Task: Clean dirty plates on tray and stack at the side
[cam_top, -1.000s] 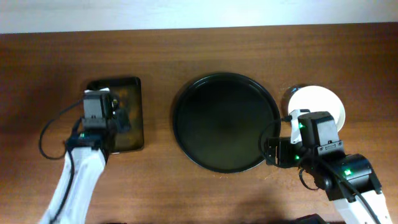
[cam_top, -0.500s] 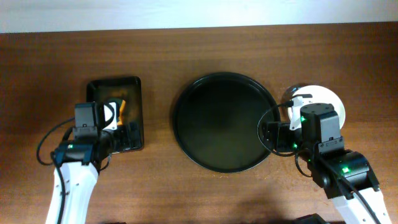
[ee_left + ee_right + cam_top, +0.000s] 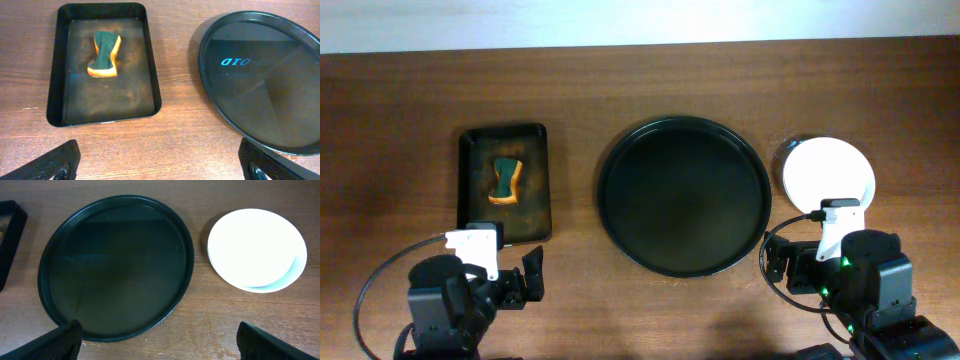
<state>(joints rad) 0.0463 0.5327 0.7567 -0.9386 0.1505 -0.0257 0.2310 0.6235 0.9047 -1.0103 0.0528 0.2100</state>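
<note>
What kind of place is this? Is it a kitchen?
Probably not a real kitchen, more a wooden table set up for robot dish-cleaning practice. It holds a round black tray, a stack of plates beside it, and a sponge in a small tray.

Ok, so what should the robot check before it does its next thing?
1. Round black tray has no plates on it: ok.
2. Top plate wiped clean: ok, plain white.
3. All three plates in the stack: cannot tell; only a pale blue-green edge shows beneath the white top.
4. Sponge lying in the rectangular tray: ok.
5. Left jaws and right jaws open, holding nothing: ok.
</note>
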